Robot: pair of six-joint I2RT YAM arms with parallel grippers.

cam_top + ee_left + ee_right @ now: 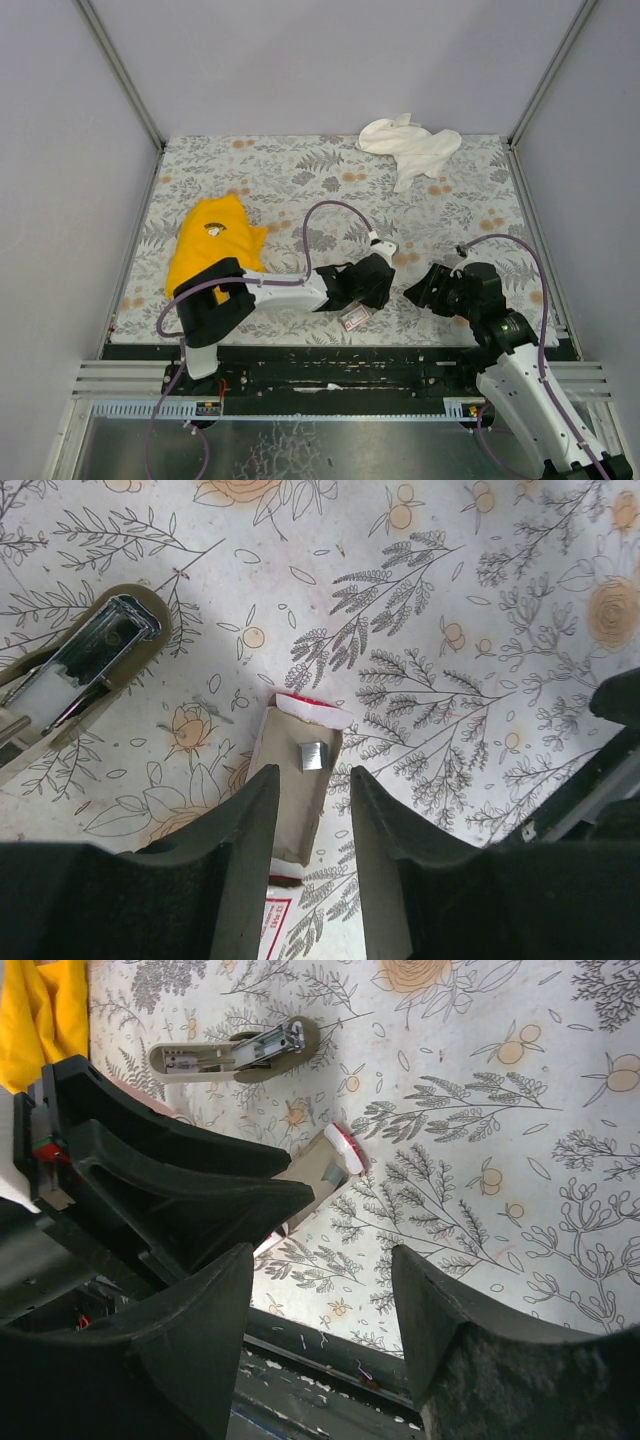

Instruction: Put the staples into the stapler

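Grey-brown staple-box tray [288, 805] lies slid out on floral cloth [450, 630], short staple strip [311, 756] inside. Your left gripper [313, 780]: jaws narrowly parted over tray. Stapler [90, 660] lies open nearby. Your right gripper [322, 1265]: wide, empty.

A yellow cloth [210, 245] is lying crumpled by the left edge of the bench [300, 180], toward the near-left corner. A white cloth [410, 145] is lying bunched at the far edge, toward the far-right corner, well apart from the yellow one. A floral cover [480, 200], with grey leaves and orange blossoms on white, is spreading across the bench top. Pale grey walls [330, 60] are enclosing the left, far and right sides.
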